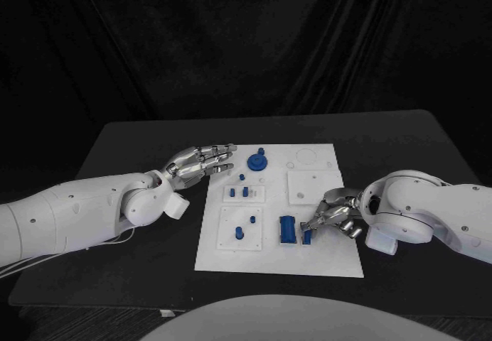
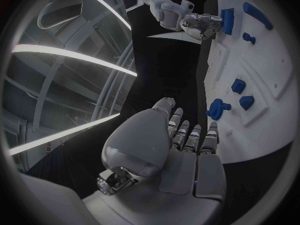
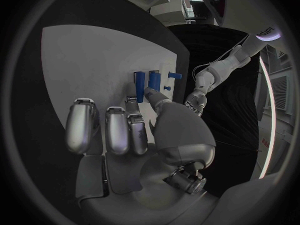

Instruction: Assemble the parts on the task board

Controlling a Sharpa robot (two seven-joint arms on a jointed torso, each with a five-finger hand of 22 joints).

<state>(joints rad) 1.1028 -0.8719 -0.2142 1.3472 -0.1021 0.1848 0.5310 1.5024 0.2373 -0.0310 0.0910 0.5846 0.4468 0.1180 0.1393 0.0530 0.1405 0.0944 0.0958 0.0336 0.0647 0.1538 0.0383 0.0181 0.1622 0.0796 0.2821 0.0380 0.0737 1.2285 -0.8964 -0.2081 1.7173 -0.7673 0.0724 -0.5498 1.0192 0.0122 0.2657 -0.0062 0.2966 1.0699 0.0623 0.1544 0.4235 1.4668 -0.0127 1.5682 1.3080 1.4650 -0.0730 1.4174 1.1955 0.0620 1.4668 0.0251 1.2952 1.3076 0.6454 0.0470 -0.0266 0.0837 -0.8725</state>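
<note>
Clearly the assembly is only partly done, as far as I can judge. Taking the white flat task board (image 1: pixel 318 256) in the middle of the black table (image 1: pixel 134 142) as landmark and starting from its near edge: a long blue block (image 1: pixel 288 229) lies upright in the near half of the board, right of a raised white panel that carries a small blue peg (image 1: pixel 239 231). Just beside the long block sits a shorter blue block (image 1: pixel 306 237), and the right hand (image 1: pixel 336 217) is at this one. The silver fingers curl down over it from the board's right side; the right wrist view shows a fingertip (image 3: pixel 150 92) touching the block's end, yet whether the block is truly pinched I cannot tell.

Further up the board, two small blue pins (image 1: pixel 240 192) stand side by side on a middle panel, and a round blue knob with a stem (image 1: pixel 257 160) sits near the far left corner. The square white panel (image 1: pixel 311 183) on the far right looks unfilled, so seating work seems left.

The left hand (image 1: pixel 200 162) hovers off the board's far left edge, fingers stretched and slightly apart, holding nothing, its tips pointing toward the knob
</note>
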